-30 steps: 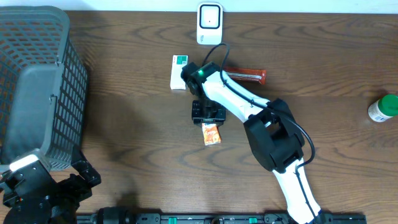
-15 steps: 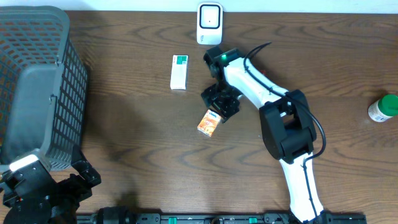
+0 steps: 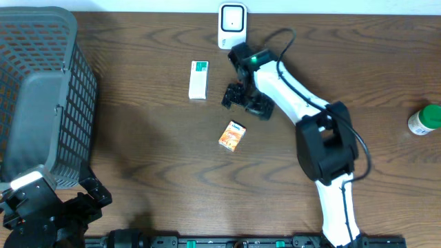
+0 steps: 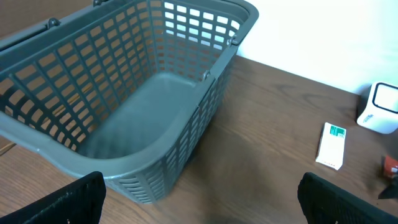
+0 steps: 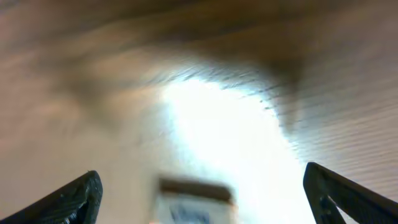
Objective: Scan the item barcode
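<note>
Since one second ago the right gripper (image 3: 244, 102) has let go of the orange packet (image 3: 233, 136) and has moved away from it, toward the far side of the table (image 3: 138, 151). Before, the packet was under the gripper. Now it lies free on the wood, a little turned, near the middle and well apart from the scanner (image 3: 232, 26). The right fingers are spread wide with nothing between them. They stand between the packet and the scanner, to the right of the white box (image 3: 198, 80). The right wrist view is very blurred and shows only wood and an unclear pale shape at the lower edge. The left gripper (image 4: 200, 190) has not moved. It sits at the near left corner beside the basket (image 3: 41, 89), with its fingers released and empty. A green-capped bottle (image 3: 424, 120) stands at the right edge of the table.
</note>
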`<state>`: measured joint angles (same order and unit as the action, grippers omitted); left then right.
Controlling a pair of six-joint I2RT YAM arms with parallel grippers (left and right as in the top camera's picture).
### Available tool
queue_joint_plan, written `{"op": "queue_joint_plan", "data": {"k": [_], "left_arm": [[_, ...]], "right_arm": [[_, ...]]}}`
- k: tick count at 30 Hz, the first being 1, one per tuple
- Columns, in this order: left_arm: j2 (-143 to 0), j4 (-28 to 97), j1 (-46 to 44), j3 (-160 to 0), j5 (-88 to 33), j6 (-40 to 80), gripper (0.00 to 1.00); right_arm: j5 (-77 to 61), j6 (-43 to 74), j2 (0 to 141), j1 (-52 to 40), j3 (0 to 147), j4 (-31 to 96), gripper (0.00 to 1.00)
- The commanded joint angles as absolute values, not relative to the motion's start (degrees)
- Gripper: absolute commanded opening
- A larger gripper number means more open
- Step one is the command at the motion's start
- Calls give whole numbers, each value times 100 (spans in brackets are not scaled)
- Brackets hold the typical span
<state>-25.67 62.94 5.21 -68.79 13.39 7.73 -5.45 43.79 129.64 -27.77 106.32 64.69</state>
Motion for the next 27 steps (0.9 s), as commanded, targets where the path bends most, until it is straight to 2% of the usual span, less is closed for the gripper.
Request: {"op": "queue_joint_plan", "data": {"k": [1, 6, 9, 11, 18, 27], "left_arm": [[-2580, 6298, 541, -6845, 1304, 819, 100], [-2580, 6298, 541, -6845, 1304, 819, 100], [-2580, 6298, 541, -6845, 1304, 819, 100], [-2580, 6298, 541, -6845, 1306, 819, 100], [-2580, 6298, 541, -6845, 1304, 819, 100], [-2580, 6298, 541, -6845, 1306, 819, 100]], "right_arm": [[-399, 1660, 12337, -2733, 10628, 6595, 99], [-1061, -443, 12217, -2786, 10626, 7035, 99], [-644, -1341, 12278, -2895, 10602, 7137, 99], [-279, -1525, 12352, -2965, 10602, 7017, 99], [-471, -2156, 12549, -3210, 10602, 6899, 99], [-456, -2193, 13030, -3664, 10600, 6748, 99]]}}
